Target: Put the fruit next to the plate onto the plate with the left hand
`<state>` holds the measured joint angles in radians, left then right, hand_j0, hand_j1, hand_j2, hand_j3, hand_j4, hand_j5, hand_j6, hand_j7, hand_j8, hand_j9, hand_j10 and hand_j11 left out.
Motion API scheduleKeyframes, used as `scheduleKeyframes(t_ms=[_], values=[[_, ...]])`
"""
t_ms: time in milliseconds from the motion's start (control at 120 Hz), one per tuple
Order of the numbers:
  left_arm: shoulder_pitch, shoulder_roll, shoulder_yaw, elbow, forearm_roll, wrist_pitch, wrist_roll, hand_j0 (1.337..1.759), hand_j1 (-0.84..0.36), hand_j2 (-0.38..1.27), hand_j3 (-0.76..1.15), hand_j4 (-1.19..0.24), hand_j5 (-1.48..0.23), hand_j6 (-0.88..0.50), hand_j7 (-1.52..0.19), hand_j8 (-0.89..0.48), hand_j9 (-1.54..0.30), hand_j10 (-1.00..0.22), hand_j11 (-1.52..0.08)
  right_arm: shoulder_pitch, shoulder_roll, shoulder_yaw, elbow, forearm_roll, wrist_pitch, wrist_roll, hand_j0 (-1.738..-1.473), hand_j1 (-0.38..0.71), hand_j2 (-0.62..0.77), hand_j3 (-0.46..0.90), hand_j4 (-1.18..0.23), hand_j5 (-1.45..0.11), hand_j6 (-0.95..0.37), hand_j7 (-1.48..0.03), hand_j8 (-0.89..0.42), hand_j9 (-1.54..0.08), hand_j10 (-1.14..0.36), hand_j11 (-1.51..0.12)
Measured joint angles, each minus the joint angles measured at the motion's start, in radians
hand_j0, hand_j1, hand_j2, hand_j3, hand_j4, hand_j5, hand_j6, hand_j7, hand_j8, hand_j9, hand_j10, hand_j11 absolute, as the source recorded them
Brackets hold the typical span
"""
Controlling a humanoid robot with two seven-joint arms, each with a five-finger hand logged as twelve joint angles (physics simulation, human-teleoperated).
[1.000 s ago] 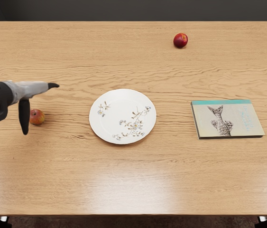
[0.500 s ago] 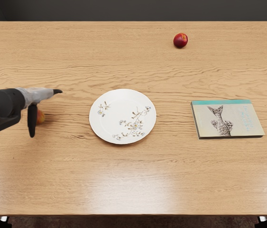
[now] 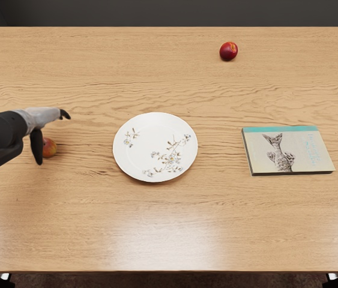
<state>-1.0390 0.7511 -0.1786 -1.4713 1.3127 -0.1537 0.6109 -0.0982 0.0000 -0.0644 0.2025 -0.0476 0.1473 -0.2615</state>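
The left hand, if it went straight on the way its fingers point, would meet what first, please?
Probably nothing: the left hand points right over the table, passing just beyond the plate. The small fruit sits by its thumb, off that line. Depth is unclear, though.

A light wooden table (image 3: 169, 228) fronts a dark wall (image 3: 169, 12).

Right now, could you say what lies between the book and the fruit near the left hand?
The plate lies between the book and the fruit, bare table either side, in the head view.
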Motion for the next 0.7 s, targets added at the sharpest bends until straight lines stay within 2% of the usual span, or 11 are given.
scheduleKeyframes(t_ms=[458, 542, 700], values=[[0.045, -0.004, 0.001, -0.001, 0.037, 0.05, 0.0, 1.658, 0.06, 0.05, 0.0, -0.25, -0.31, -0.25, -0.31, -0.25, -0.31, -0.25, -0.31, 0.0, 0.0, 0.0, 0.0, 0.0, 0.0, 0.0, -1.658, -0.35, 0.0, 0.0, 0.0, 0.0, 0.0, 0.0, 0.0, 0.0, 0.0, 0.0], [0.077, -0.01, 0.001, 0.0, 0.055, 0.068, 0.0, 1.658, 0.05, 0.05, 0.0, -0.26, -0.33, -0.26, -0.33, -0.26, -0.33, -0.26, -0.33, 0.0, 0.0, 0.0, 0.0, 0.0, 0.0, 0.0, -1.658, -0.35, 0.0, 0.0, 0.0, 0.0, 0.0, 0.0, 0.0, 0.0, 0.0, 0.0], [0.079, -0.005, 0.001, -0.001, 0.072, 0.095, 0.0, 1.658, 0.03, 0.06, 0.0, -0.27, -0.35, -0.28, -0.35, -0.27, -0.35, -0.27, -0.35, 0.0, 0.0, 0.0, 0.0, 0.0, 0.0, 0.0, -1.658, -0.35, 0.0, 0.0, 0.0, 0.0, 0.0, 0.0, 0.0, 0.0, 0.0, 0.0]])
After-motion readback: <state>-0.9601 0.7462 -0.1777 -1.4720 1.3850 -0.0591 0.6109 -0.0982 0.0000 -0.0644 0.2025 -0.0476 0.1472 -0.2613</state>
